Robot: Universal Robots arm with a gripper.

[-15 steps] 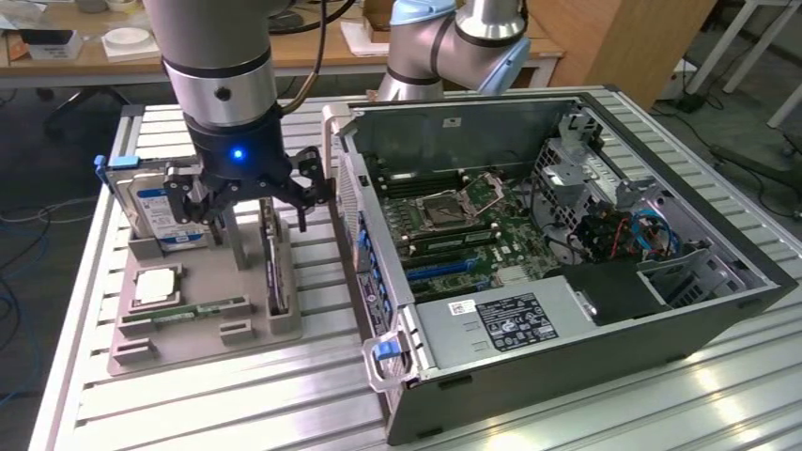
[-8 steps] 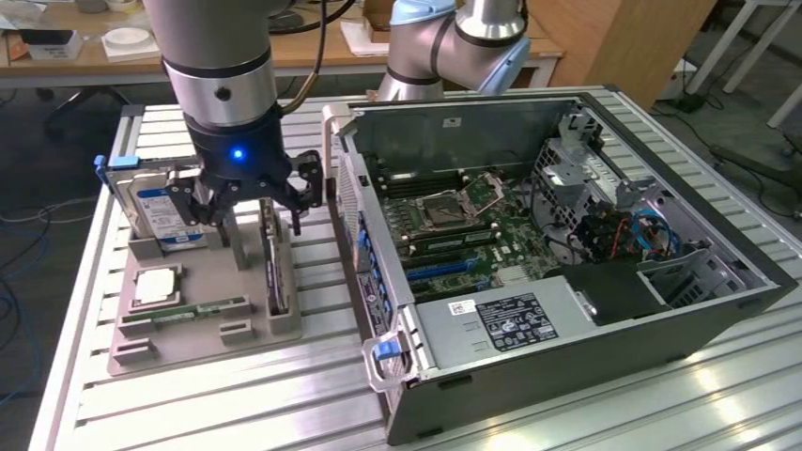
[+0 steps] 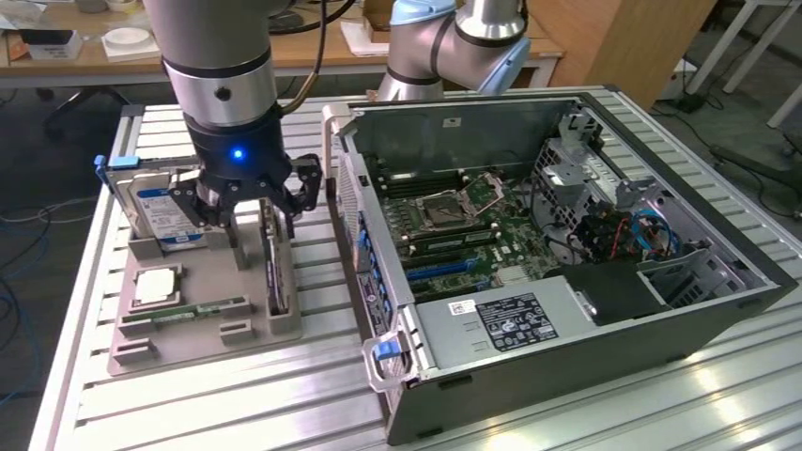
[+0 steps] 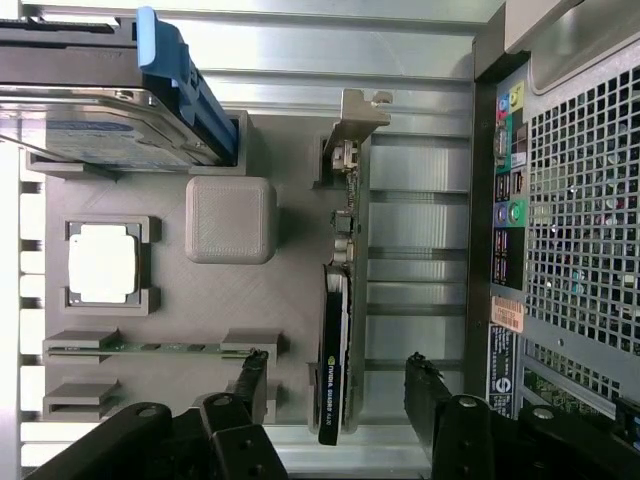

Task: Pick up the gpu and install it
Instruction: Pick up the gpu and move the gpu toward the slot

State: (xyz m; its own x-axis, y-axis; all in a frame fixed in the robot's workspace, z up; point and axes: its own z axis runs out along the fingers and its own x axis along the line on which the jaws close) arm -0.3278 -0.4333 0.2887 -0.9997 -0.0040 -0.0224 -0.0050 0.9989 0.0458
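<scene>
The hand hangs over the grey holder tray with its two fingers spread. They stand one on each side of the gpu and, in the wrist view, apart from its faces. The gpu, one dark card with a silvery bracket at one end, stands on its long edge in a slot along the tray's side nearest the computer case, directly beneath the hand. The tray carries one of each remaining part. One blue-labelled hard drive stands upright in a blue-handled carrier. One square processor lies flat in its pocket, and one narrow green memory stick sits on edge. One plain grey block rises between the drive and the card. Tray and case rest on the slatted metal table. The case's ported rear panel runs just beside the gpu, leaving a narrow lane for the outer finger. The case lies open, showing one motherboard and one power supply. Beyond stands a wooden desk.
</scene>
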